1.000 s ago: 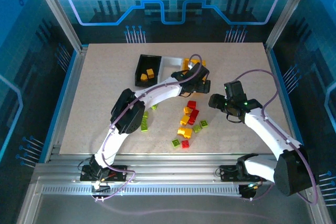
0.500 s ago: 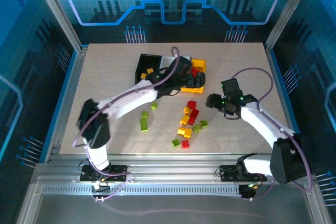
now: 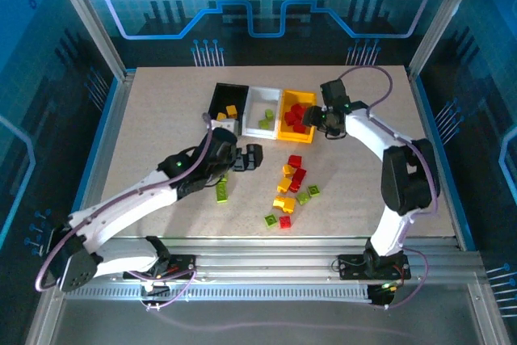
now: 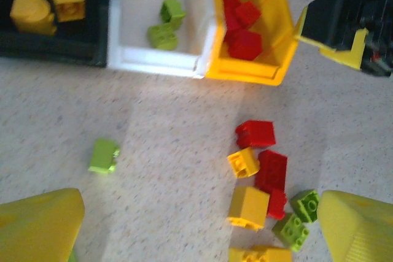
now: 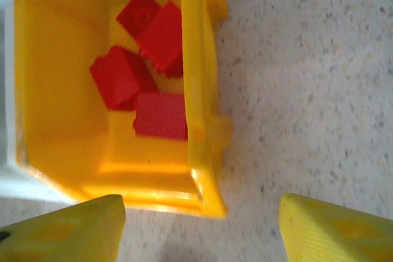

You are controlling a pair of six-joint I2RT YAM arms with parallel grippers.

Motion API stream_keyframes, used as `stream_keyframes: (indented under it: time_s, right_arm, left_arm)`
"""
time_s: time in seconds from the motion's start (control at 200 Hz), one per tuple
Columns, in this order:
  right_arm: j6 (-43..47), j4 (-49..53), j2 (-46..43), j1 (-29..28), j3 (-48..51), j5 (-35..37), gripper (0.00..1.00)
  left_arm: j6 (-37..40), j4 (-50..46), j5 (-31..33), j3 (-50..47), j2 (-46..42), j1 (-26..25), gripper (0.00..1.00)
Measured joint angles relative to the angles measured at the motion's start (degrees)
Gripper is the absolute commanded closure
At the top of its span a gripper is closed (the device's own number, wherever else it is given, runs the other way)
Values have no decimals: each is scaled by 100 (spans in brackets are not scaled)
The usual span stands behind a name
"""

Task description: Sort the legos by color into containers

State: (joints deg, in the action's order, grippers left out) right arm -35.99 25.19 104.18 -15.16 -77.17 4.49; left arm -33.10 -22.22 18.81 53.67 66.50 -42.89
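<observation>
Top external: right gripper (image 3: 313, 119), jaws wide and empty, has swung over yellow bin (image 3: 287, 134), which holds red legos (image 3: 297, 115). Left gripper (image 3: 252, 157), wide, withdrawn nearward. Loose legos (image 3: 291, 185) nearside of bin, unsorted.

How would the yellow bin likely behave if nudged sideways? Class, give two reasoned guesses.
The yellow bin looks like thin rigid plastic holding a few red bricks, so it is probably light and would slide, not tip, being low and wide. It appears to abut the white bin, so a push that way might shift both.
</observation>
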Motion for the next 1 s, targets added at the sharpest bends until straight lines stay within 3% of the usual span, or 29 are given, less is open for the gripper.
stream_keyframes:
  time_s: [0.245, 0.575, 0.7, 1.001]
  right_arm:
    - [149, 511, 1051, 105, -1163, 264, 58]
    - [485, 852, 1353, 125, -1438, 197, 82]
    - [658, 872, 1340, 125, -1434, 232, 100]
    - [1047, 988, 1193, 122, -1281, 262, 100]
  left_arm:
    - [-363, -610, 328, -564, -1185, 13, 1]
    - [-584, -1108, 769, -717, -1943, 42, 1]
    - [-584, -1156, 879, -717, -1974, 44, 1]
    - [-584, -1226, 997, -717, -1974, 81, 1]
